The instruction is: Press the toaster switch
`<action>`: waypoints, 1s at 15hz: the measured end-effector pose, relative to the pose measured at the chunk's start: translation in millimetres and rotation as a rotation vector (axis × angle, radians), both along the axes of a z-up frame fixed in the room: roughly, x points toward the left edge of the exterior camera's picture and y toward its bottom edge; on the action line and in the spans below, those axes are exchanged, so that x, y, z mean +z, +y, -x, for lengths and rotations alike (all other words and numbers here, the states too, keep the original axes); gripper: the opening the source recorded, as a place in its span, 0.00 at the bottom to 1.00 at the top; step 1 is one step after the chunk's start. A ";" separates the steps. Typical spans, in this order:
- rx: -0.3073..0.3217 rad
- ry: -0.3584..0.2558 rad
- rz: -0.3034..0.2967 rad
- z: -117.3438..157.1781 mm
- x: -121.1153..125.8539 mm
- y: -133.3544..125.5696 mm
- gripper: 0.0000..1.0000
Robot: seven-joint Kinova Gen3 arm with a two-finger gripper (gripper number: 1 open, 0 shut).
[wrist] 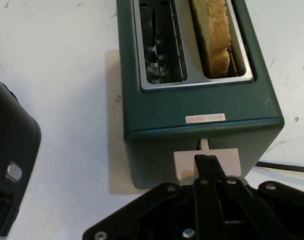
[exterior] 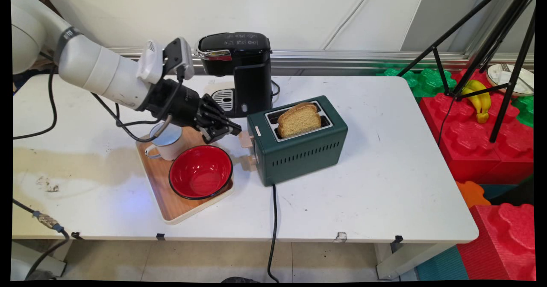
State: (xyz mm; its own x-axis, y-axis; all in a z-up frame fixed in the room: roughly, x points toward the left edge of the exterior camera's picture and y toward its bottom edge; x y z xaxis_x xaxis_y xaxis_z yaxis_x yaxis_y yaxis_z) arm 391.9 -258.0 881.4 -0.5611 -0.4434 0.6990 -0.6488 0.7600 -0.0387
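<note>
The gripper (wrist: 208,162), fingers pressed together and holding nothing, touches the cream lever (wrist: 207,162) on the green toaster (exterior: 299,144) at mid-table. The lever looks small, stiff and slippery, best pushed from above. A bread slice (exterior: 299,119) stands in one slot.

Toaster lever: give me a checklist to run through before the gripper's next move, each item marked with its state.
1. Black two-finger gripper lined up with the beige lever of the green two-slot toaster: ok.
2. Fingers shut, tips together: ok.
3. Fingertips on the lever: ok, they look to be in contact.
4. Slice of brown bread sits in a slot: ok, standing proud.
5. Other slot free: ok.
6. Toaster's black cable plugged in: cannot tell.
</note>
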 end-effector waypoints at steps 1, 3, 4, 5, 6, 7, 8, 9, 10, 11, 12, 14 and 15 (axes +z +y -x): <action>0.001 0.002 -0.001 0.8 -1.5 -0.8 0.00; 0.005 0.006 -0.003 2.7 -5.4 -2.8 0.00; 0.007 0.008 -0.004 3.8 -7.9 -4.1 0.00; 0.009 0.010 -0.005 4.8 -10.7 -5.3 0.00; 0.009 0.012 -0.007 6.0 -13.6 -6.3 0.00; 0.009 0.013 -0.008 7.0 -16.0 -7.2 0.00; 0.009 0.014 -0.009 8.2 -18.7 -7.9 0.00; 0.008 0.015 -0.010 9.6 -21.5 -8.7 0.00; 0.008 0.016 -0.010 10.6 -23.7 -9.3 0.00; 0.008 0.017 -0.010 12.0 -26.6 -10.2 0.00; 0.007 0.016 -0.011 13.3 -29.6 -10.7 0.00; 0.008 0.015 -0.014 14.8 -34.2 -11.2 0.00; 0.009 0.013 -0.016 15.5 -37.0 -11.6 0.00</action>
